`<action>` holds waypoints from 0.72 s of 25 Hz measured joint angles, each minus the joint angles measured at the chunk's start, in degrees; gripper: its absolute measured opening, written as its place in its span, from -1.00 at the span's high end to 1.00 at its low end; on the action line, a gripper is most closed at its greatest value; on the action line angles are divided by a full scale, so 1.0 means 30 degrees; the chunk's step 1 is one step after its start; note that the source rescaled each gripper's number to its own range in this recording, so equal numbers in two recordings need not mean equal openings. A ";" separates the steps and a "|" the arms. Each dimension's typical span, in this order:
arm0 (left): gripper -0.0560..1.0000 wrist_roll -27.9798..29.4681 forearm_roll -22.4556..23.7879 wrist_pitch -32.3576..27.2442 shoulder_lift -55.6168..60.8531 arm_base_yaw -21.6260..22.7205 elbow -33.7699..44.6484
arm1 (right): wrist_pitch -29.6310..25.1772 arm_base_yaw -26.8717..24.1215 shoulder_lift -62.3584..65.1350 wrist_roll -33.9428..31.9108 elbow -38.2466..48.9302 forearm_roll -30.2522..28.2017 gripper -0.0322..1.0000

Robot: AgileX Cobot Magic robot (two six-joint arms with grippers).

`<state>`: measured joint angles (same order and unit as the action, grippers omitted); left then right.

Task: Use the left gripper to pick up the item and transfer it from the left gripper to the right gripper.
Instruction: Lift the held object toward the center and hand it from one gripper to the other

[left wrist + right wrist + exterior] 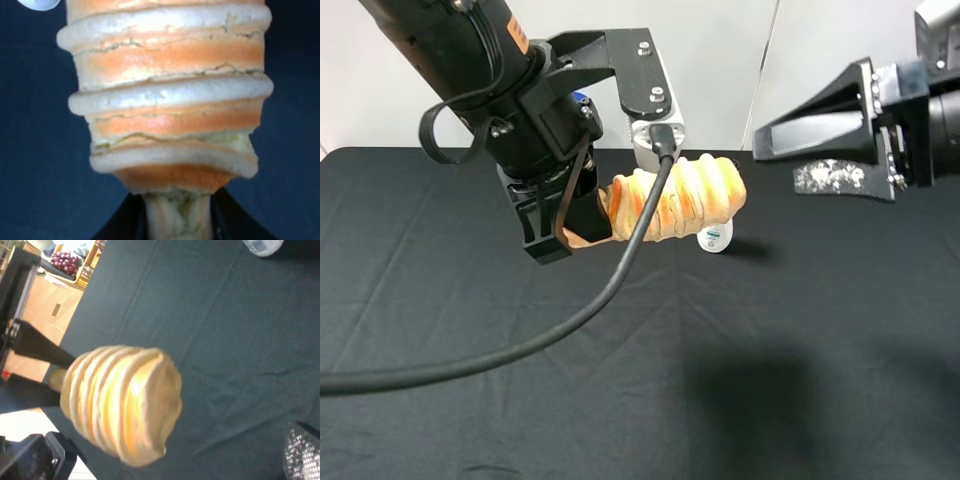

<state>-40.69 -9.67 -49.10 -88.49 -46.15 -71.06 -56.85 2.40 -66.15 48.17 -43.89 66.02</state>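
Observation:
The item (685, 196), a peach-tan ridged loaf, hangs in the air above the black table (470, 400). My left gripper (582, 222) is shut on its left end, and its free end points right. In the left wrist view the loaf (170, 100) fills the frame, pinched at its narrow end between the gripper (177, 222) jaws. My right gripper (778, 163) is open and empty to the right of the loaf's free end, with a gap between them. The right wrist view faces the loaf's free end (125, 405); one speckled fingertip (301, 452) shows at the corner.
A small white bottle (713, 238) lies on the cloth behind and below the loaf; it also shows in the right wrist view (262, 246). A thick black cable (520, 345) loops from the left arm across the table's front left.

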 joint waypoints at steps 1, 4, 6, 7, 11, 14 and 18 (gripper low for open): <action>0.87 0.0000 0.0000 0.0037 0.0000 0.0000 0.0000 | -0.0049 0.0000 -0.0271 0.0065 -0.0208 0.0112 -1.00; 0.88 0.0000 0.0000 0.0481 0.0000 0.0000 0.0000 | -0.0268 0.0000 -0.0931 0.0125 -0.0733 0.0481 -1.00; 0.88 0.0000 0.0000 0.1050 0.0000 0.0000 0.0000 | -0.0520 0.0000 -0.1389 0.0138 -0.1037 0.0713 -1.00; 0.88 0.0000 0.0000 0.1337 0.0000 0.0000 0.0000 | -0.0595 0.0091 -0.1622 0.0138 -0.1177 0.0864 -1.00; 0.88 0.0000 0.0000 0.2067 0.0000 0.0000 0.0000 | -0.0327 0.1571 -0.2370 0.0478 -0.1625 0.1030 -1.00; 0.88 0.0000 0.0000 0.2276 0.0000 0.0000 0.0000 | 0.0437 0.2864 -0.2765 0.0569 -0.1713 0.1075 -1.00; 0.88 0.0000 -0.0077 0.2276 0.0000 0.0000 0.0000 | 0.1083 0.3715 -0.3342 0.0936 -0.1798 0.1143 -1.00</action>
<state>-40.69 -9.90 -42.27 -88.49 -46.15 -71.06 -53.60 13.55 -76.18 50.98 -49.29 69.45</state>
